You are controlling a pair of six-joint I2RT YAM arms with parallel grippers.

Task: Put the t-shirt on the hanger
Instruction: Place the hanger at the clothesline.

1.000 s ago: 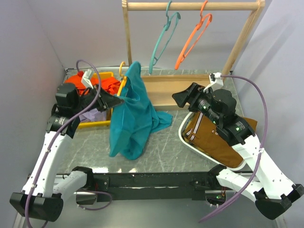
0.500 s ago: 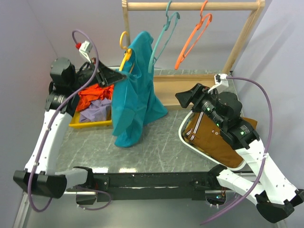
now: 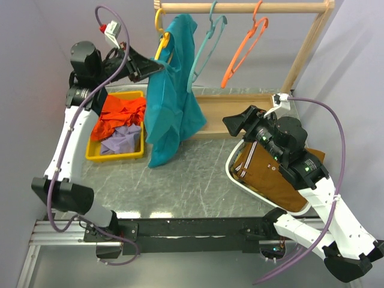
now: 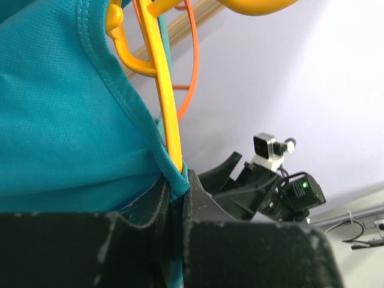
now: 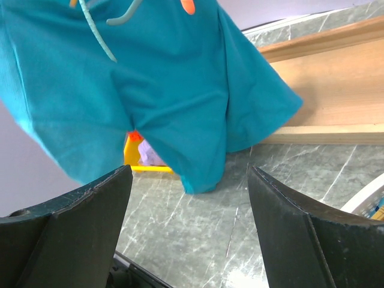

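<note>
- Grey marbled tabletop (image 3: 198, 180) runs under a wooden rail (image 3: 240, 7). The t-shirt (image 3: 171, 102) hangs in the air by the rail's left end, draped on the yellow hanger (image 3: 161, 36).
- The left fingers (image 4: 144, 210) are closed, pinching the hanger's thin arm together with a fold of teal hem. The right fingers (image 5: 78, 222) stand wide apart and hold nothing, well apart from the cloth.
- The cloth looks light and limp, a fine mesh knit. It will likely sag and slide along smooth plastic, so a seam, the collar or a shoulder is a surer hold than the loose body.
- The hanger looks stiff, thin and slick. Held on one arm it may swing or twist, and a hold nearer the neck should steady it.
- Hard to tell:
  - whether the hook sits over the rail or only beside it;
  - whether the hanger's far arm, buried in cloth, fills a shoulder;
  - whether the shirt's lowest corner touches the tabletop.
</note>
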